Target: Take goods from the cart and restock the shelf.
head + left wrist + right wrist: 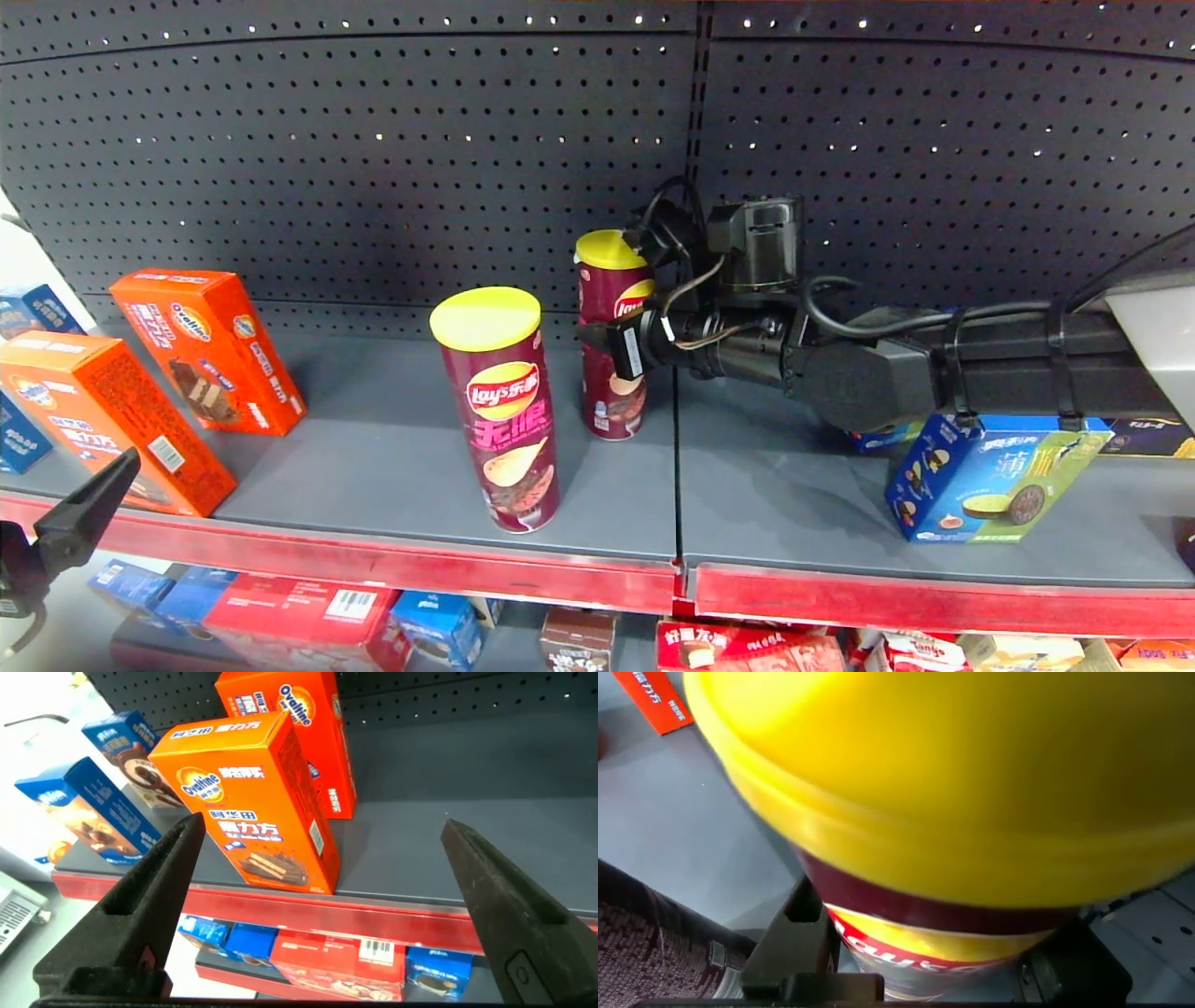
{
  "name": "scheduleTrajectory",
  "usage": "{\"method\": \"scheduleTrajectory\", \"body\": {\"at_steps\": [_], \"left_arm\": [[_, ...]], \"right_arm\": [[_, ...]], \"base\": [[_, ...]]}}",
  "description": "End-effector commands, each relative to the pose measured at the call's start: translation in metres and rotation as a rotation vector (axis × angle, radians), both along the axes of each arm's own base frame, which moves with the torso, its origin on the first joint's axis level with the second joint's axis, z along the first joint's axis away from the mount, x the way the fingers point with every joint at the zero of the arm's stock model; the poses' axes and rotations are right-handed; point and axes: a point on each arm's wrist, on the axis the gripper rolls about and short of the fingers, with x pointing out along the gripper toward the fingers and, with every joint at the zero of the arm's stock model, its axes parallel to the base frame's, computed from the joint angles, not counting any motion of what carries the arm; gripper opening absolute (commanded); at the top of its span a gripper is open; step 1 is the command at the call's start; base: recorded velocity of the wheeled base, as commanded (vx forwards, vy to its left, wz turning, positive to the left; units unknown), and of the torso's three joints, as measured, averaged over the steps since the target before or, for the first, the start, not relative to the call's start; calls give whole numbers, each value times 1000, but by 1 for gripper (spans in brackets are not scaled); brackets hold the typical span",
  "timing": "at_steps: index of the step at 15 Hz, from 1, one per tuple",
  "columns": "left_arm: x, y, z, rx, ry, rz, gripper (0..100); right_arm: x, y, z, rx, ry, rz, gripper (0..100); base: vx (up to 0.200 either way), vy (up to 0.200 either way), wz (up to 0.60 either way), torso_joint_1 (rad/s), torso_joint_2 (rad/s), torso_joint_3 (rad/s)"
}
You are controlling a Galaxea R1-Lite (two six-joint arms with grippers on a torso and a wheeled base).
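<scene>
Head view shows the right gripper (607, 347) clamped around the middle of a maroon cylindrical chip can with a yellow plastic lid (611, 401). The can stands upright between the fingers, its base on the grey metal shelf (392, 448). A second maroon can with a yellow lid (504, 411) stands near, in front of those fingers. The left gripper (318, 905) is spread wide and holds nothing; an orange cardboard box (257, 812) stands on the shelf beyond its fingertips

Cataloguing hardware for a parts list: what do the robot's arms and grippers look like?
The right arm is black, with black cables tied along it and a grey camera block at the wrist. The left gripper has matte black, wedge-shaped fingers.
</scene>
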Motion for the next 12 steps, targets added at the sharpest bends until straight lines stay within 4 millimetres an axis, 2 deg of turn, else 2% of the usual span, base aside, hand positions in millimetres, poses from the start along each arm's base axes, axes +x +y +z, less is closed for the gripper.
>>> {"method": "scheduleTrajectory", "body": {"at_steps": [1, 2, 6, 12], "left_arm": [[0, 0, 0, 0, 1, 1, 100], [1, 0, 0, 0, 2, 1, 100], [0, 0, -1, -1, 2, -1, 100], [1, 0, -1, -3, 6, 1, 100]], "right_arm": [[0, -1, 1, 1, -3, -3, 0], [0, -1, 1, 1, -3, -3, 100], [-1, -1, 2, -3, 4, -5, 100], [-12, -12, 16, -3, 8, -8, 100]], "base": [[0, 0, 0, 0, 0, 0], [0, 0, 0, 0, 0, 0], [0, 0, 0, 0, 0, 0], [0, 0, 0, 0, 0, 0]]}}
